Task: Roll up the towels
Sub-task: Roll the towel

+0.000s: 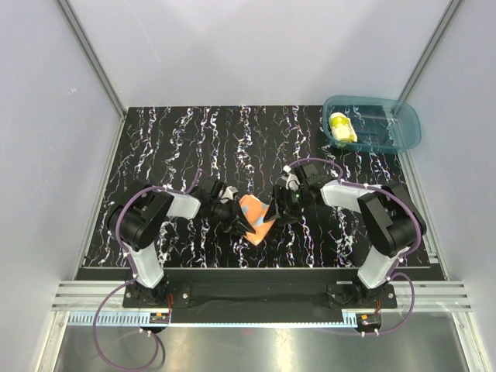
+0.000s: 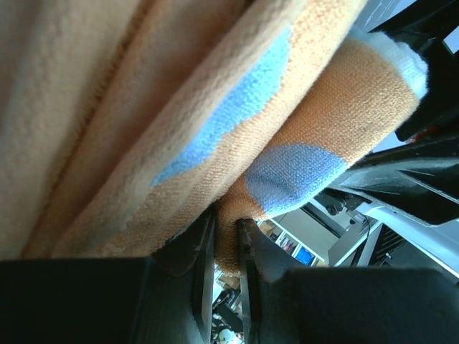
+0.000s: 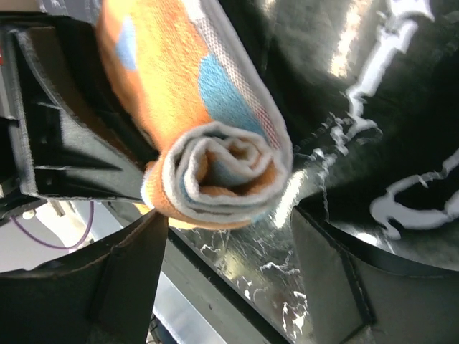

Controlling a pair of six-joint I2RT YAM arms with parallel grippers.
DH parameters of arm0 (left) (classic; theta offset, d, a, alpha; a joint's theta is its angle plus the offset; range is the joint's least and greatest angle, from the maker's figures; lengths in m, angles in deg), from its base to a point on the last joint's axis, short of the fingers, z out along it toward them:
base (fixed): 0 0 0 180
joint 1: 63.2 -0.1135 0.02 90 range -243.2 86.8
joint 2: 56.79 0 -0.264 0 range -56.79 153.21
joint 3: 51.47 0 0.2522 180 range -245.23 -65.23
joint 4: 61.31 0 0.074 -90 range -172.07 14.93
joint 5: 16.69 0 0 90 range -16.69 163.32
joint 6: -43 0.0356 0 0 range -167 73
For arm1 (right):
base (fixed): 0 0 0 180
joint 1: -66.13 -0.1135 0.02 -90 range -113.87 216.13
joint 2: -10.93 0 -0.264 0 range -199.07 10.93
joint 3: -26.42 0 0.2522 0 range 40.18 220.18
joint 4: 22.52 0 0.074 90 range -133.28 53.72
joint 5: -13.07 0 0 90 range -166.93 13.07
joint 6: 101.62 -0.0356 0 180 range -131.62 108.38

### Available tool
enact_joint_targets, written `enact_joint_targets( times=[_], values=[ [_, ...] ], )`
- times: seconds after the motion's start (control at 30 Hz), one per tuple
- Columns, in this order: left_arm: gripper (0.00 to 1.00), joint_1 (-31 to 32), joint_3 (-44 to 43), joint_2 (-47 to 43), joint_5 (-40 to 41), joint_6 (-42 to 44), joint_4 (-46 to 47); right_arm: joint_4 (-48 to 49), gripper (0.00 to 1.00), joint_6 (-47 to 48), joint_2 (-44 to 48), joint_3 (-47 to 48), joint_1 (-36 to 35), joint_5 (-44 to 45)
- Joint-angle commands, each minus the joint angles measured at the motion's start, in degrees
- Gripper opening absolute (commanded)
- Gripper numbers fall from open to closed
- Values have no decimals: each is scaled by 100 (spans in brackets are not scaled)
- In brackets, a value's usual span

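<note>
The orange towel [image 3: 215,165], with its light-blue and white patches, is wound into a tight roll whose spiral end faces my right wrist camera. It lies between my two pincers, near the front middle of the black marbled table [image 1: 178,147]. My left pincer [image 2: 226,240] is nearly closed, its fingers nipping a fold of the towel's edge. My right pincer [image 3: 228,222] stands wide, one finger on each side of the roll's end and neither visibly pressing it. The yellow towel [image 1: 342,128] lies well apart, rolled, inside the teal bin [image 1: 403,128] at the table's far right corner.
</note>
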Motion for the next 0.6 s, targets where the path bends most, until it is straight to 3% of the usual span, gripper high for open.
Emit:
enact_joint_targets(
  times=[0.0,0.27,0.43,0.5,0.57],
  values=[
    [6,-65,-148,174,-23,236,-326,443,76,112,-268,87,-75,-86],
    [10,-56,-253,306,-102,359,-397,752,69,59,-629,105,-84,-174],
    [14,-100,-297,227,-76,368,-414,778,49,-11,-831,149,-84,-121],
    [27,-117,-288,61,99,394,-571,708,42,-28,-875,183,-84,-25],
    [37,-144,-341,-176,336,561,-965,621,41,-28,-901,219,-75,81]
  ],
)
